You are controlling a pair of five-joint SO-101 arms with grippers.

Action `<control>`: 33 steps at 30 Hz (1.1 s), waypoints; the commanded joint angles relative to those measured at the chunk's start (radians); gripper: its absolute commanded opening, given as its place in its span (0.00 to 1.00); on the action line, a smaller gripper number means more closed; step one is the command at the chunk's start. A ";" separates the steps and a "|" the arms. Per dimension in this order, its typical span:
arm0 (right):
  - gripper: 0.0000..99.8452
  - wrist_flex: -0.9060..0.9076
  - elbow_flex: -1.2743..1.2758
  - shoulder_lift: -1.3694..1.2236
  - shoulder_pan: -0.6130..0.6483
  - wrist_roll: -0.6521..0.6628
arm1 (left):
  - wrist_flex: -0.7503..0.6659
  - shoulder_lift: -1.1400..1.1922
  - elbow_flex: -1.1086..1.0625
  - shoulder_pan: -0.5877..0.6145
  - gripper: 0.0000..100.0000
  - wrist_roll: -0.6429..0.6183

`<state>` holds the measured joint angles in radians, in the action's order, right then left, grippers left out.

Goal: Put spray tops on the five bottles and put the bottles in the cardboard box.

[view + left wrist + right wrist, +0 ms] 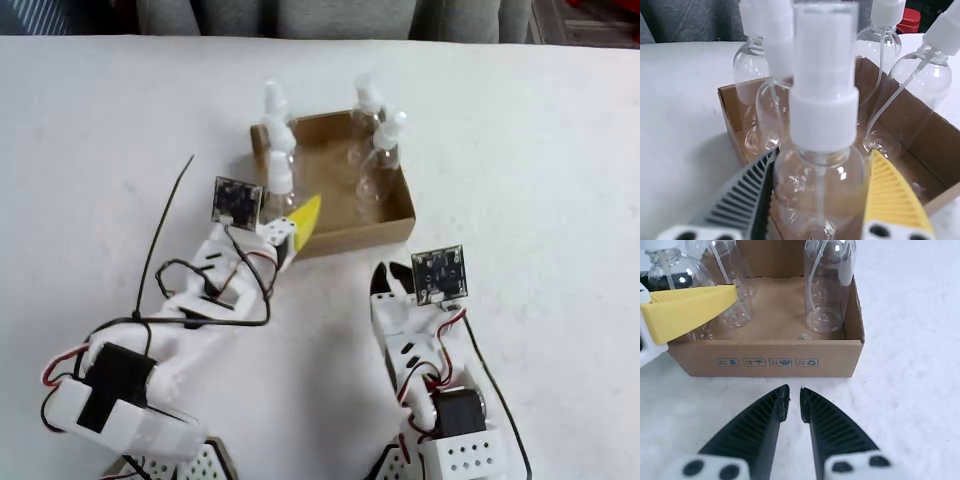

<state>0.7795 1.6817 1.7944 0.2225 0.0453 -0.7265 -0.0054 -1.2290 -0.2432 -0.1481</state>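
My left gripper (821, 156) has its fingers (747, 195) closed on the round belly of the fifth bottle (820, 187), spray top (824, 100) on. It sits at the near left corner of the box (350, 238); whether its base touches the floor I can't tell. Four other bottles (385, 150), all topped, stand inside. My right gripper (794, 402) rests on the table (520, 150) just in front of the box, jaws a sliver apart, holding nothing. I'd judge these bottles light, slick and top-heavy, with thin walls that give, so grip the belly below the collar, gently
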 commanded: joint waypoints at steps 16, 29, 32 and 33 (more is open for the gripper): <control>0.02 0.002 0.009 0.004 -0.013 0.012 | 0.014 -0.010 -0.006 -0.010 0.40 -0.021; 0.02 0.002 0.009 0.004 -0.013 0.012 | 0.028 -0.288 -0.184 -0.008 0.39 -0.018; 0.02 0.002 0.009 0.004 -0.013 0.012 | 0.135 -0.407 -0.238 -0.002 0.39 -0.014; 0.02 0.002 0.009 0.004 -0.013 0.012 | 0.172 -0.450 -0.255 -0.001 0.39 -0.014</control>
<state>0.7795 1.6817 1.7944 0.2225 0.0453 -0.6437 -0.3184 -1.4607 -0.2463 -0.1588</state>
